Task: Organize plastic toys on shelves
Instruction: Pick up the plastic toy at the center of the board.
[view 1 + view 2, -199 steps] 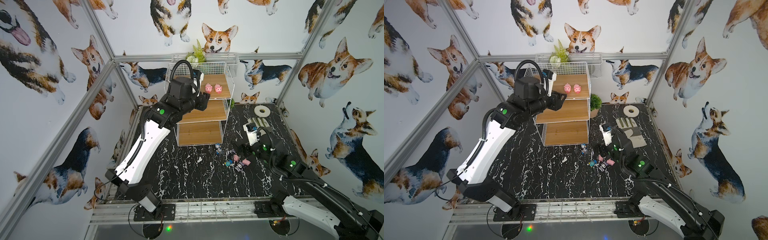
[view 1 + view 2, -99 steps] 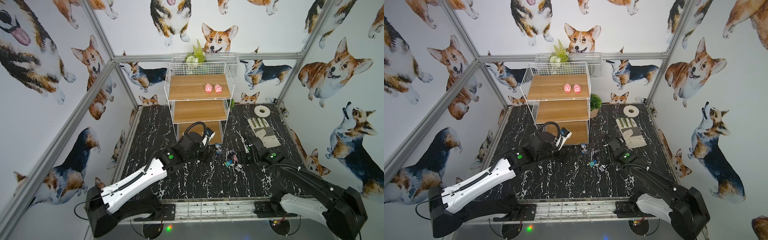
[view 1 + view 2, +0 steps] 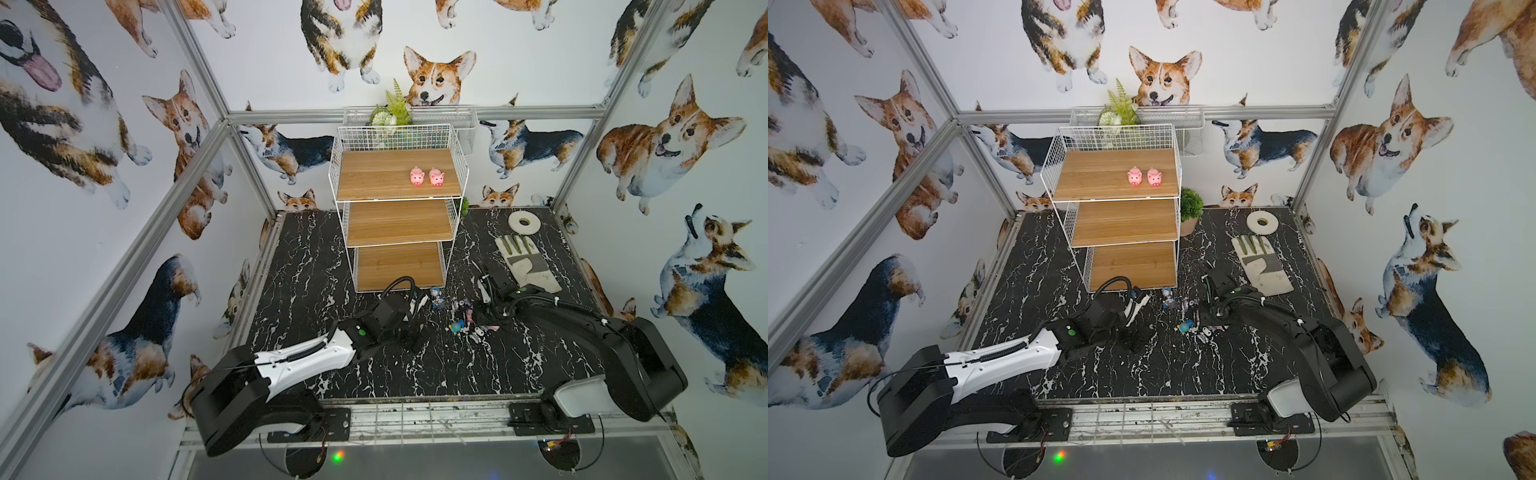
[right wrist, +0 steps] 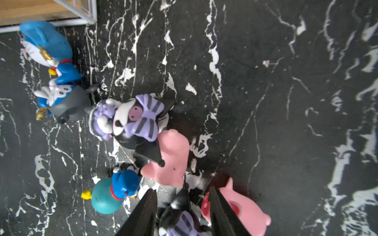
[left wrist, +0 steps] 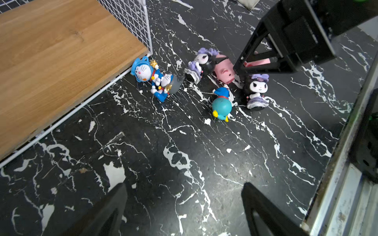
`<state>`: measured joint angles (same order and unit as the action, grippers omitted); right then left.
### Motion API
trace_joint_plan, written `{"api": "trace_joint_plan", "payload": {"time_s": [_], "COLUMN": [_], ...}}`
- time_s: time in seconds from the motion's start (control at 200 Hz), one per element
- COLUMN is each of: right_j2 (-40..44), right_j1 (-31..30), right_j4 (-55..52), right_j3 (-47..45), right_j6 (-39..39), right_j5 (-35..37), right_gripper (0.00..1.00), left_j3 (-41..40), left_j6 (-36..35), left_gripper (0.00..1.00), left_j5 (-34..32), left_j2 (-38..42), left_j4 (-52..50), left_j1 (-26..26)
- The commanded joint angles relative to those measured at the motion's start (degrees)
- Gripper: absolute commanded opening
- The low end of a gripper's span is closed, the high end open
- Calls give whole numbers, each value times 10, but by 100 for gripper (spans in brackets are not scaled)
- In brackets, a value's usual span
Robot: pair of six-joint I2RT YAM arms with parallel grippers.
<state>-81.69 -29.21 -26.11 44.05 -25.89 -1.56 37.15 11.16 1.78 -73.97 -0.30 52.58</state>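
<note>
Two pigs (image 3: 417, 177) sit on the top shelf (image 3: 374, 174); other toys (image 3: 456, 327) lie before the rack (image 3: 395, 137).

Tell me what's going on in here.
Two robot arms are sorting plastic toys onto a wire rack. Two pink pigs stand on the top shelf; the rest lie clustered on the table before it. The right gripper is down in the cluster, jaws either side of a black-and-purple figure; whether they grip it I cannot tell. The left gripper hovers open and empty nearby.
</note>
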Motion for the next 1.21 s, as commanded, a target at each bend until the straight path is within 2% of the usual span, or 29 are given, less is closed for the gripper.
{"api": "trace_joint_plan", "payload": {"time_s": [0.0,0.335,0.451,0.566,0.716,0.971,1.116,1.201], "right_j2": [-16,-42,-43,-39,9,121,172,195], "right_j1": [16,18,20,20,21,11,-40,-70], "right_j4": [40,86,110,113,106,72,52,72], "right_j3": [0,-14,-26,-30,-38,-39,-12,-4], "right_j6": [-24,-23,-26,-30,-43,-95,-139,-190], "right_j5": [-39,-60,-60,-62,-68,-120,-110,-110], "right_gripper": [46,41,34,23,15,15,16,15], "left_j3": [2,1,-2,-6,-8,-14,-16,-22], "left_j6": [3,-2,-1,0,-3,-5,-48,-88], "left_gripper": [92,92,93,94,98,98,98,96], "left_j5": [9,5,1,2,6,-20,-69,-138], "left_j2": [-7,-6,-2,5,16,60,91,101], "left_j4": [31,28,31,35,42,49,58,88], "left_j1": [0,0,0,0,0,5,44,85]}}
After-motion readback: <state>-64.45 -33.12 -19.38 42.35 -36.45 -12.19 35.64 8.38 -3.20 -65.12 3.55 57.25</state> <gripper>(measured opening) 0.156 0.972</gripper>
